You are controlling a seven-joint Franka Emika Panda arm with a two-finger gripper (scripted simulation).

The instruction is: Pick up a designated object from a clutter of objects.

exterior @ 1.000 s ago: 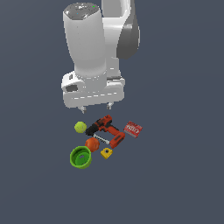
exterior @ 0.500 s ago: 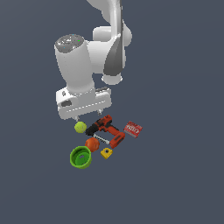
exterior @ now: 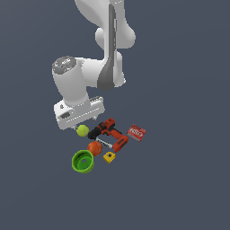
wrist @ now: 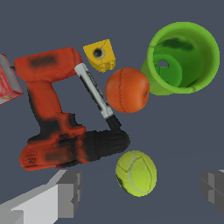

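The white Panda arm (exterior: 101,58) fills the upper part of the exterior view, bent down so that its gripper (exterior: 83,126) hangs just above the clutter on the dark grey floor (exterior: 179,179). The jaws stand wide: in the wrist view one grey finger (wrist: 65,188) shows on one side of the picture and the other at the far edge, with the tennis ball (wrist: 136,173) lying between them and touched by neither. Largest in the pile is the red-and-black power drill (exterior: 109,132), lying on its side with its black chuck end just beside the yellow-green ball. The green bowl (exterior: 83,161) sits at the near edge of the group in the exterior view, open side up, with a hole visible in its bottom in the wrist view. The red flat box (exterior: 136,132) lies toward the exterior view's right, apart from the drill's handle. The orange ball (exterior: 94,148) rests between the bowl and the drill. The small yellow block (exterior: 109,157) lies near the orange ball, and the white marker pen (exterior: 104,143) lies slantwise against the drill.
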